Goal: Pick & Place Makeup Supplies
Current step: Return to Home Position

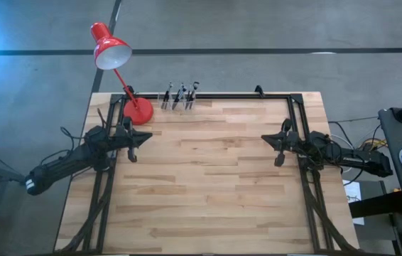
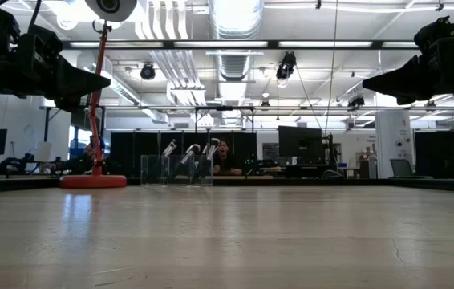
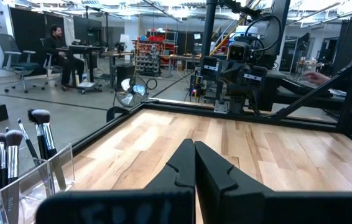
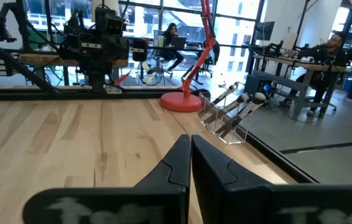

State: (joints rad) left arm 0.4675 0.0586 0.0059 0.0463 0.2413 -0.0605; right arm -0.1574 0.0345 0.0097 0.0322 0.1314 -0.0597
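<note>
Makeup brushes (image 1: pixel 180 92) in clear organizer (image 1: pixel 177 104) at table (image 1: pixel 208 185) edge; red lamp (image 1: pixel 139 112) beside.

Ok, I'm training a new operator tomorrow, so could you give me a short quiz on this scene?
1. True or false: the left end effector and the right end effector are both shut and empty.
2. Where are the makeup brushes? A) lying mid-table B) standing in the transparent organizer beside the red lamp C) in a person's hand
3. Fill in: the red lamp stands nearer the ____ arm.
Key: 1 true; 2 B; 3 left.
</note>
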